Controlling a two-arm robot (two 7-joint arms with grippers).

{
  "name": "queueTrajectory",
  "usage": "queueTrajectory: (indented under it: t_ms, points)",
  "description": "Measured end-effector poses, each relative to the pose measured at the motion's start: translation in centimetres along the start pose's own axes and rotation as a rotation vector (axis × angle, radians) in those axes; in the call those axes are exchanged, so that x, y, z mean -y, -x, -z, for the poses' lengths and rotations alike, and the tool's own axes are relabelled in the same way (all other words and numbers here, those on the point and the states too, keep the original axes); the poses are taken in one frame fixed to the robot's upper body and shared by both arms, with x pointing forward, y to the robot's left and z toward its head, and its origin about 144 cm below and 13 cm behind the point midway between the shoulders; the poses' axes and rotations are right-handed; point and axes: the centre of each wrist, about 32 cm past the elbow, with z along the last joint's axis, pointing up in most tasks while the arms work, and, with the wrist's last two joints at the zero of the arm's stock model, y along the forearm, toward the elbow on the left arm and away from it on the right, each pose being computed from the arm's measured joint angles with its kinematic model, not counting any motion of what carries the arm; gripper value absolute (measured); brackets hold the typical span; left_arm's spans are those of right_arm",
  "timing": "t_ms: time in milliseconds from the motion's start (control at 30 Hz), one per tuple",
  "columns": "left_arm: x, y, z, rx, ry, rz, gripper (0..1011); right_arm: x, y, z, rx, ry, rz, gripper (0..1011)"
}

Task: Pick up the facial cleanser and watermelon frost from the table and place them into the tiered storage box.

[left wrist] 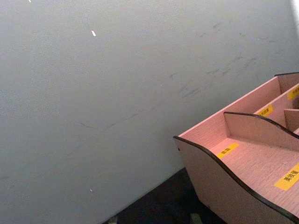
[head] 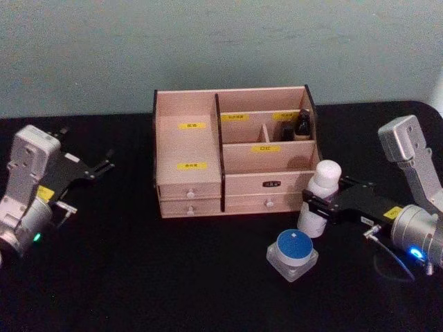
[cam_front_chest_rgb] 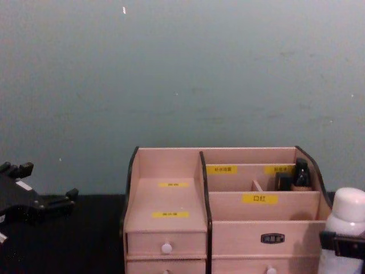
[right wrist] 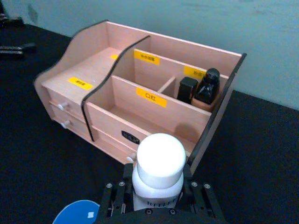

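Tiered storage box (head: pixel 187 149) labels (head: pixel 192 125) — print mostly too small to read; one reads 口红 (lipstick).

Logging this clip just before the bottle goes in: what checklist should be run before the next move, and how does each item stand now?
1. Grip: right hand shut around the white bottle, below its cap: ok.
2. Bottle upright: ok.
3. Bottle lifted off the table: cannot tell.
4. Room in the tiered storage box: the front right compartment looks free; the dark bottles stand in the middle row's right one: ok.
5. Blue-lidded jar stands on the robot's side of the bottle, not between it and the box: ok.
6. Left hand open at the table's left, apart from the box: ok.
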Motion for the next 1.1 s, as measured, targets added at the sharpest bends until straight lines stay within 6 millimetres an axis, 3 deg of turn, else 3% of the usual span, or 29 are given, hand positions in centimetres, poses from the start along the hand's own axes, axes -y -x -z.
queueTrajectory:
  t_ms: [300,667,1100]
  points:
    - [0.0,0.0,0.0,0.0,0.0,0.0,1001,1.4,0.0,-1.3,0.011,-0.049,-0.026,602]
    - [0.0,0.0,0.0,0.0,0.0,0.0,1001,2.2,-0.6,-4.6,0.041,-0.125,-0.033,602]
    - [0.0,0.0,0.0,0.0,0.0,0.0,1001,-0.7,-1.5,-8.0,0.071,-0.17,-0.039,602]
